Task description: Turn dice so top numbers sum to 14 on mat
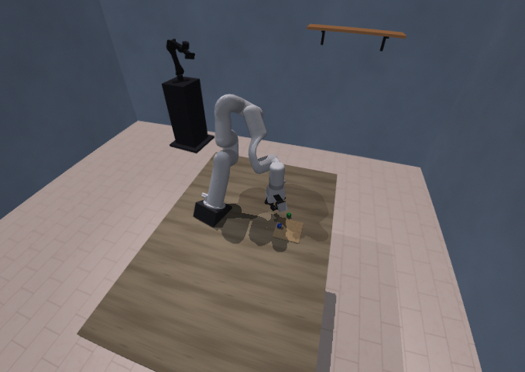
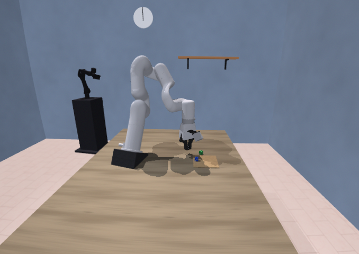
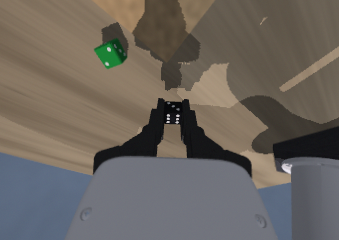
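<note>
Wrist — pincer (image 1: 273,208) (image 2: 187,148) (image 3: 172,108) grips die (image 3: 173,113) (black).

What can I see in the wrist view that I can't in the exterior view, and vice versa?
Only wrist: a black die between the claw's fingers.
Only exterior: the blue die on the mat, a wall clock and a shelf.
Both: the green die, the claw and part of the mat.
</note>
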Robot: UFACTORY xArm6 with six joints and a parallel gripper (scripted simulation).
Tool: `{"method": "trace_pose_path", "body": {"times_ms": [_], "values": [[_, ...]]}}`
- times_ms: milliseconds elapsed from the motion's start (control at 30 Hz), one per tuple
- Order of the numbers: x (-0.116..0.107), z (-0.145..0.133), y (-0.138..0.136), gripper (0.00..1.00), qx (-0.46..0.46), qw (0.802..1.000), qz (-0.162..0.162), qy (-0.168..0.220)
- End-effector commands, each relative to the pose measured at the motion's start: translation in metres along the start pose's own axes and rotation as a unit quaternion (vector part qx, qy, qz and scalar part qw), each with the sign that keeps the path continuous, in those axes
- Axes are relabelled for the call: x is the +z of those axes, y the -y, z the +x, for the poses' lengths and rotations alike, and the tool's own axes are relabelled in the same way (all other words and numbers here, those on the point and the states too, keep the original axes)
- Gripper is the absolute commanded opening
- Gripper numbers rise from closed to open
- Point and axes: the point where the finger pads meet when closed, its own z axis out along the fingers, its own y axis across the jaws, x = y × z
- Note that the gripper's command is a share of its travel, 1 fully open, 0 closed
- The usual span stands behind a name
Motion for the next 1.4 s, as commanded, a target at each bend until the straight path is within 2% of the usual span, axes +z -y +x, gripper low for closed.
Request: {"method": "trace_pose_path", "body": {"times_ms": [0,67,267,733,933,1200,1367], "values": [[-0.043,-0.001,0.001,0.15,0.000,1.000,-0.001,0.001],[-0.043,-0.001,0.001,0.15,0.000,1.000,-0.001,0.001],[-0.070,-0.001,0.001,0.15,0.000,1.000,-0.001,0.001],[-0.072,0.001,0.002,0.15,-0.007,1.000,-0.001,0.001],[-0.077,0.030,0.012,0.15,-0.106,0.994,-0.001,0.001],[-0.079,0.051,0.017,0.15,-0.175,0.985,-0.001,0.001],[-0.080,0.076,0.021,0.15,-0.251,0.968,-0.001,0.001]]}}
